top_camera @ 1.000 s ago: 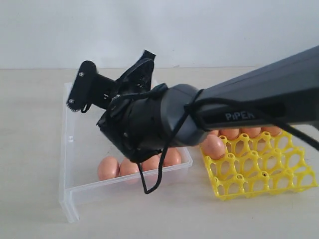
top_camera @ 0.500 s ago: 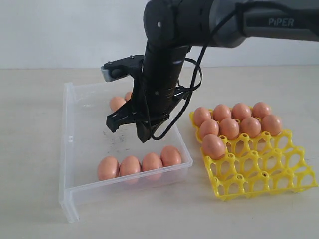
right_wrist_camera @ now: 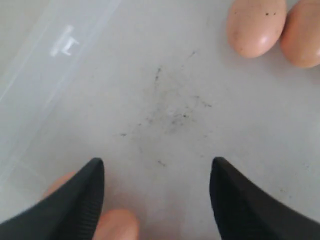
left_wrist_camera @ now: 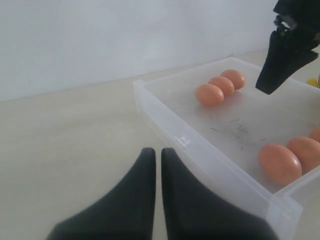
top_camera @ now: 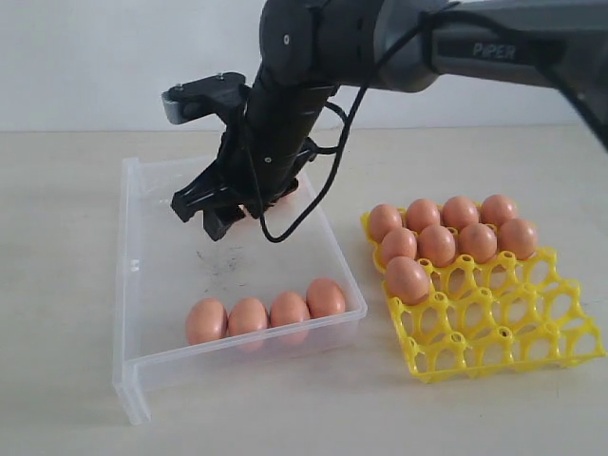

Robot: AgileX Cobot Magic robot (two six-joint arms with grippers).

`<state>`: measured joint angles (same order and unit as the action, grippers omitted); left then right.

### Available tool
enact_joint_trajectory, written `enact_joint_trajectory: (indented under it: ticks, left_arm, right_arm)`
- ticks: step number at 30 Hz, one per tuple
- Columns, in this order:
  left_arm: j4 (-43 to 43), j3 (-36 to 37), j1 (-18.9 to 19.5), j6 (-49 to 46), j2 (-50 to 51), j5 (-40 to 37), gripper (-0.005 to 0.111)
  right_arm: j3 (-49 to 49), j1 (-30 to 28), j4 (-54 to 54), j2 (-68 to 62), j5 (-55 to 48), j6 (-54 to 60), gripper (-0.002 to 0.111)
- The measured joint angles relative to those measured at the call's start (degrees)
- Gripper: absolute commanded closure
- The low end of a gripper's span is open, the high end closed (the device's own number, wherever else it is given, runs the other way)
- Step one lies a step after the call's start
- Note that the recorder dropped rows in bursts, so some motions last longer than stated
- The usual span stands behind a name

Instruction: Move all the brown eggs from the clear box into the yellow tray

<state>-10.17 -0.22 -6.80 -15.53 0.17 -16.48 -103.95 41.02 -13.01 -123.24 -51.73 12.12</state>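
Nine brown eggs (top_camera: pixel 437 244): sat in the yellow tray (top_camera: pixel 418 361).
Clear box (top_camera: pixel 128 285): held four along its near wall, three at its far end.
Right claw (top_camera: pixel 199 219): spread wide, empty, above the box floor.
Left claw (left_wrist_camera: pixel 157 152): closed, empty, over the surface (left_wrist_camera: pixel 75 150) beside the box.

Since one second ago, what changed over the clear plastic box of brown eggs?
The open, empty right gripper swung upright over the clear plastic box, then shifted toward its three far brown eggs. Nothing grasped or released. Four near eggs and nine eggs in the yellow lattice tray stayed.
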Motion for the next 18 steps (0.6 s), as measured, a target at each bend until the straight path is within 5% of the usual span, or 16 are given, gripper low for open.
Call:
enact_joint_trajectory:
  ticks: [3,18]
  left_arm:
    - [0.0,0.0,0.0,0.0,0.0,0.0,0.103]
    - [0.0,0.0,0.0,0.0,0.0,0.0,0.103]
  right_arm:
    - [-5.52,0.0,3.56,-4.47,-1.74,-2.25,0.061]
    - [-35.81,-0.54,10.64,-22.87,-5.84,-1.67,0.061]
